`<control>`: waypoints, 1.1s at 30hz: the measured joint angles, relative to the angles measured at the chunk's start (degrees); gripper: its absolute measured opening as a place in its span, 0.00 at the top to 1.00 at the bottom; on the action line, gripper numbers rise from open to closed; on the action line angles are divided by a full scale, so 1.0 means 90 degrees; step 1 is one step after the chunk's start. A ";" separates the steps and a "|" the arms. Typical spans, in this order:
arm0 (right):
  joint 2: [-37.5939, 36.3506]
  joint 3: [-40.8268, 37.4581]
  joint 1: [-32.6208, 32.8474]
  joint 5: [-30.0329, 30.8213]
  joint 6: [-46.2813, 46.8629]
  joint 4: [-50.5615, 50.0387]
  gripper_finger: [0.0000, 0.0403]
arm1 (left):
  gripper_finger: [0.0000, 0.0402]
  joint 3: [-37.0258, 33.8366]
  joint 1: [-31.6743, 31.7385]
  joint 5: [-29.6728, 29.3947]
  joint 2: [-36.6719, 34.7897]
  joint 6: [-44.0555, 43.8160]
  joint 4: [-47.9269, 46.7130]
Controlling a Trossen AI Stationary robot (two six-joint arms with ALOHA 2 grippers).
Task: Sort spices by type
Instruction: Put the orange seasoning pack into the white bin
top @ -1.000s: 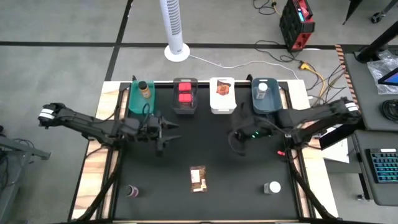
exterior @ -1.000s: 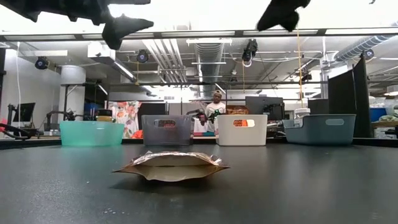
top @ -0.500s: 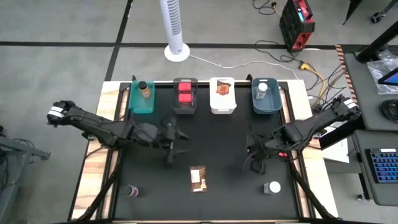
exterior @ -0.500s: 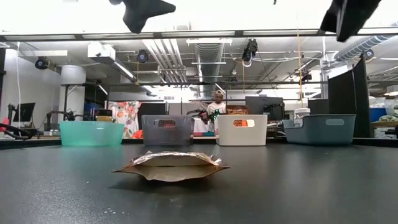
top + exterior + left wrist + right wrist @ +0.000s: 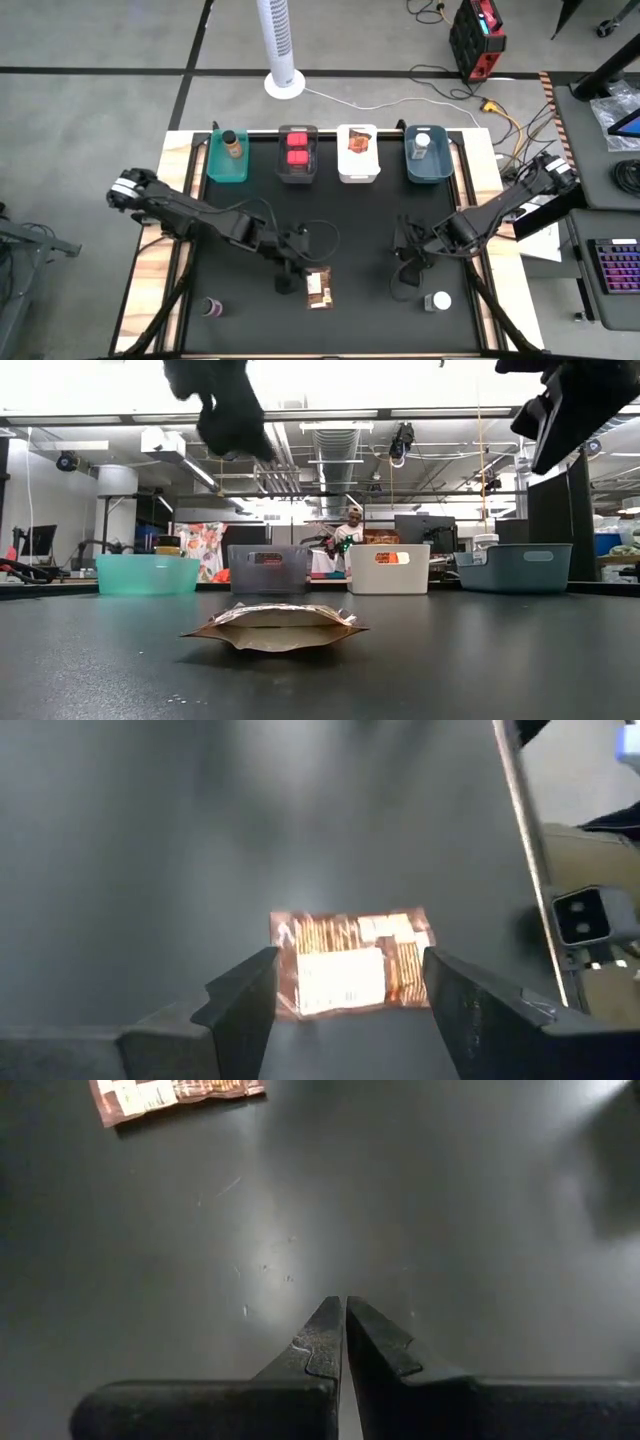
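Packet [image 5: 352,972] | flat, between spread left tool [image 5: 345,995] fingers

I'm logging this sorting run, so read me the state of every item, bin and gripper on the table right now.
Left gripper: open, above the loose packet.
Right gripper: shut, empty, over bare table.
Loose packet: flat on the table, unsorted.
White-capped jar: on the table, unsorted.
Dark-capped bottle: on the table, unsorted.
Teal bin: holds one bottle.
Grey bin: holds two red tubs.
White bin: holds one packet.
Blue bin: holds one jar.
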 joint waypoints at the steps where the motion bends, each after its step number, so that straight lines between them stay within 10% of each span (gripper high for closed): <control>1: 0.0000 -0.0076 0.0034 0.0044 -0.0025 0.0101 0.98 | 0.42 -0.0031 -0.0004 -0.0004 0.0085 -0.0173 -0.0023; 33: 0.0000 -0.0516 0.0169 0.1153 0.0007 0.0995 0.98 | 0.42 -0.0187 -0.0505 0.0361 0.1695 -0.2025 0.0526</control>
